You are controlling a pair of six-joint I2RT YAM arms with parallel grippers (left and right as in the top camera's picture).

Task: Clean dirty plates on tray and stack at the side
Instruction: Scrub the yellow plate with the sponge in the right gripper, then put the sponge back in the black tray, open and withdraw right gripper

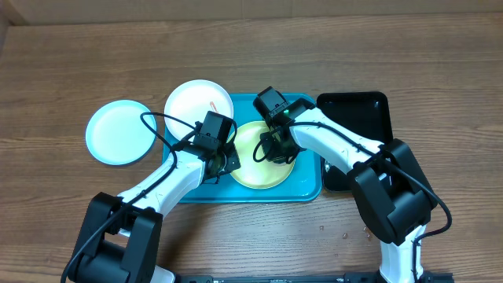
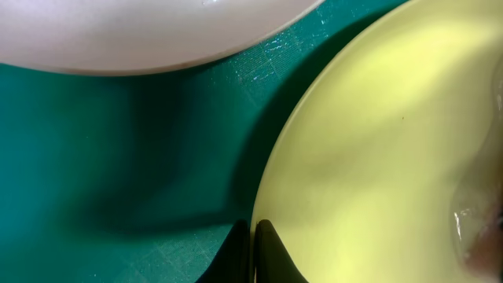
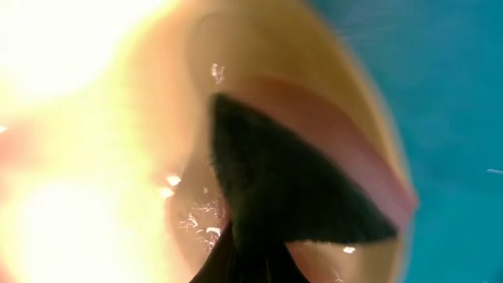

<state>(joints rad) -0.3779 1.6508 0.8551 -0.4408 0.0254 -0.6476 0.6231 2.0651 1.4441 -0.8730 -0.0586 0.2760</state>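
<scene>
1. Closest to the left wrist lens, the left gripper (image 2: 253, 250) has its fingers pressed together right at the rim of the yellow-green plate (image 2: 377, 157). I cannot tell whether the rim is nipped between them.
2. I see two plates in the blue tray (image 2: 118, 157). The yellow-green plate lies flat in its right half. The white plate (image 2: 118, 31) sits at the far-left corner, overlapping the tray's rim, and from overhead it shows a small orange-red smear (image 1: 212, 104).
3. On my right wrist view, the right gripper (image 3: 236, 267) is clenched on a dark wedge (image 3: 283, 181) with a fuzzy edge. The wedge is down on the inside of the yellow-green plate, and small bright glints show beside it. I cannot tell what the wedge is made of.
4. From overhead, both grippers are at the yellow-green plate: the left at its left edge, the right over its far part.
5. I find the pale blue plate (image 1: 118, 131) outside the tray, lying on the table (image 1: 63, 63) to its left, near it but apart.
6. Just beside the blue tray's right end is a black tray (image 1: 357, 118), and the right arm crosses over part of it.
</scene>
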